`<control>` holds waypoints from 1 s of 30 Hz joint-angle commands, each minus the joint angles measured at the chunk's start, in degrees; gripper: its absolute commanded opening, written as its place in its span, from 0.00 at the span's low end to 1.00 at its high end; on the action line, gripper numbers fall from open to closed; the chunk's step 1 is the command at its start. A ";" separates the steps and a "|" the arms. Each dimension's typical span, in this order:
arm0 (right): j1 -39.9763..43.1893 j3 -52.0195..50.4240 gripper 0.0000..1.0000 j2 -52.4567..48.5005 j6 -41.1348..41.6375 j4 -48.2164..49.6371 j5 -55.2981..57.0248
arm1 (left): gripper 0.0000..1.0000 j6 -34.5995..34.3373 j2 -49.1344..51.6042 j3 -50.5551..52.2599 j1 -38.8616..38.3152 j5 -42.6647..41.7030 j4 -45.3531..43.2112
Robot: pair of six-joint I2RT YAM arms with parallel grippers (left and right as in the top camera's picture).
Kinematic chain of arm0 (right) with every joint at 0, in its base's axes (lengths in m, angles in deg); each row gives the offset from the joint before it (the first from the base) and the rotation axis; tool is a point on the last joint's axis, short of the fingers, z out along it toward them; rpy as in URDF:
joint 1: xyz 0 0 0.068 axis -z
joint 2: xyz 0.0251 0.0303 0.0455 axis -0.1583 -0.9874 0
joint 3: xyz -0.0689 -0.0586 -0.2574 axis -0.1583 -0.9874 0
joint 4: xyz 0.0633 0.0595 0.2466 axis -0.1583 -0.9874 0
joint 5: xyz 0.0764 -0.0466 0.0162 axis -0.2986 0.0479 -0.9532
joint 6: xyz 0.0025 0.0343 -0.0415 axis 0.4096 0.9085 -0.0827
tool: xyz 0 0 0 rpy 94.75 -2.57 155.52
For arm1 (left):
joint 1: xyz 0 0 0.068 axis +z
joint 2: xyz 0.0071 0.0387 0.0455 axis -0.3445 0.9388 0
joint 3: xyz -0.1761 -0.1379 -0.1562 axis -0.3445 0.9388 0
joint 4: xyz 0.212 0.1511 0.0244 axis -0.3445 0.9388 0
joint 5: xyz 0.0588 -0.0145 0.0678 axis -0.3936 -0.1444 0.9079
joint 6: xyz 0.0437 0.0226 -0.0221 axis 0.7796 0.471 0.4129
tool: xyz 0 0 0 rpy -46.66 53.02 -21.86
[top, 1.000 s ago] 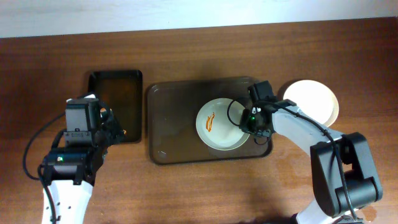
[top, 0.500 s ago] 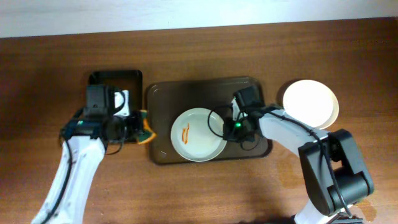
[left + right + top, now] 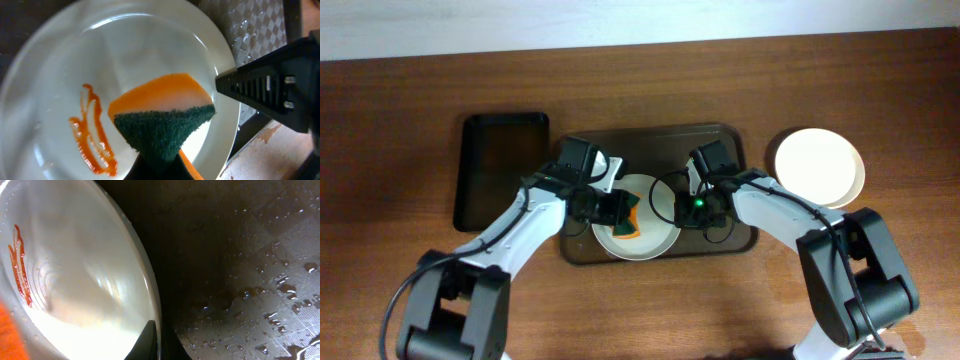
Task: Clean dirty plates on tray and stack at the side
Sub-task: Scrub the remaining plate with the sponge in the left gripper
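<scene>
left gripper [image 3: 618, 210] – clamped on orange-green sponge [image 3: 161, 117], over middle of dirty plate [image 3: 658, 236] | right gripper [image 3: 684, 205] – pinched together on dirty plate's rim at 3 o'clock | dirty plate on brown tray [image 3: 720, 140], toward 6 o'clock | sauce smear [image 3: 92, 132] at 8 o'clock of sponge | clean plates [image 3: 820, 165] stacked at 3 o'clock of tray

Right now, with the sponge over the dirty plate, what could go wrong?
1. The right gripper holds the plate only at its rim, so pressure from the sponge in the left gripper may tip it.
2. The tray looks wet; the plate could slide.
3. The sauce lies beside the sponge; a short wipe may miss it.
</scene>
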State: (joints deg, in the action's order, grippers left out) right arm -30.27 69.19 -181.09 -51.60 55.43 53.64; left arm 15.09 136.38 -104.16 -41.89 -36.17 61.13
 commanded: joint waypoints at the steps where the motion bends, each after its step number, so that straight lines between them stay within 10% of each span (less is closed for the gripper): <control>1: -0.98 -1.18 0.04 -2.12 -1.27 -0.44 0.76 | 0.00 -0.98 2.62 -0.37 -1.51 -0.74 -2.21; 9: -0.98 -1.18 0.04 -2.12 -1.29 0.13 0.79 | 0.33 -0.46 4.00 -4.87 -1.75 2.19 1.53; 30: -0.94 -1.18 0.04 -2.12 -1.31 -0.11 1.01 | 0.28 -0.26 6.08 -7.76 -5.49 13.62 8.11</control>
State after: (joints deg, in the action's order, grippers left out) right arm -30.27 69.19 -181.25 -51.64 56.17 53.44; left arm 14.06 141.01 -111.38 -47.39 -23.19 69.43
